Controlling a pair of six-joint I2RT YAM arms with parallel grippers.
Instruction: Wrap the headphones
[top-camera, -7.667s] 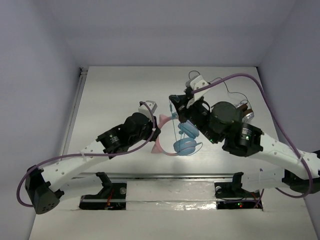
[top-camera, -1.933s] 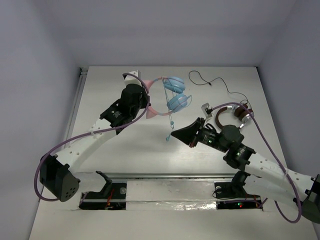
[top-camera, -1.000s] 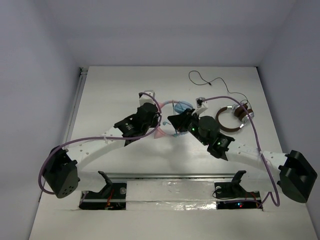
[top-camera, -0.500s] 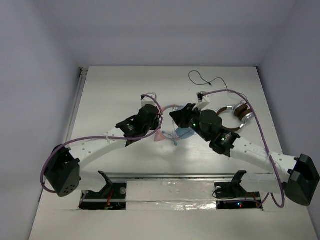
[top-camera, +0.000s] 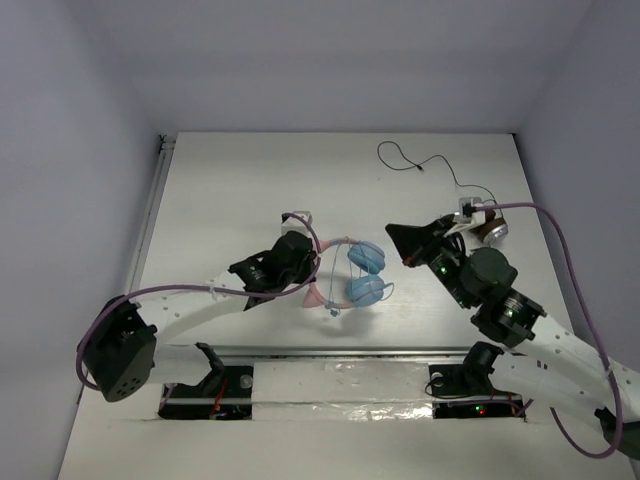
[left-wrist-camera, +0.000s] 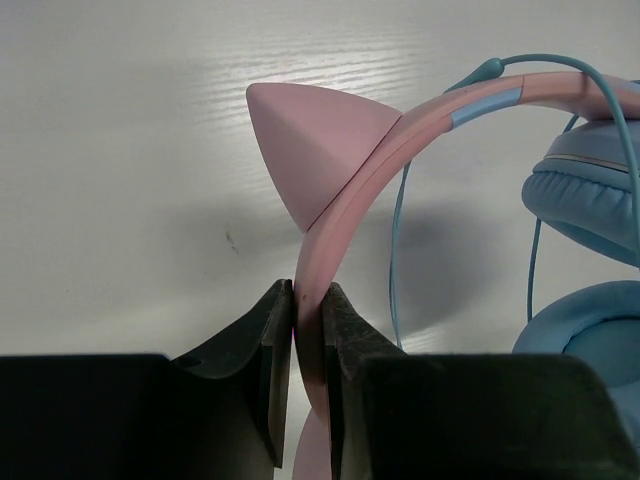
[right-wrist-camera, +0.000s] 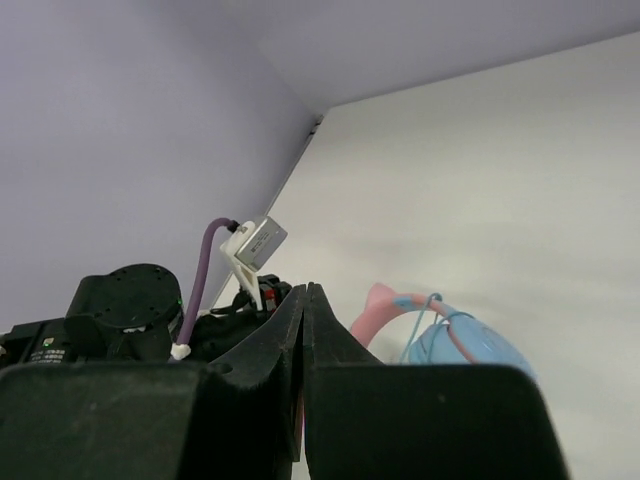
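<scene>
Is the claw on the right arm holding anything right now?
No. In its wrist view the right gripper has its fingers pressed together with nothing between them, clear of the headphones.

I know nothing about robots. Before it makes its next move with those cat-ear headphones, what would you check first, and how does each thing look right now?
1. Left gripper holding the pink headband: ok, jaws shut on it just below a cat ear.
2. Right gripper free to work: ok, shut on nothing.
3. Right gripper apart from the ear cups: ok, it sits off to their right.
4. Light-blue cable fully wound: cannot tell; strands cross the headband and hang beside the cups.
5. Brown headphones out of the way: ok, far right.
</scene>
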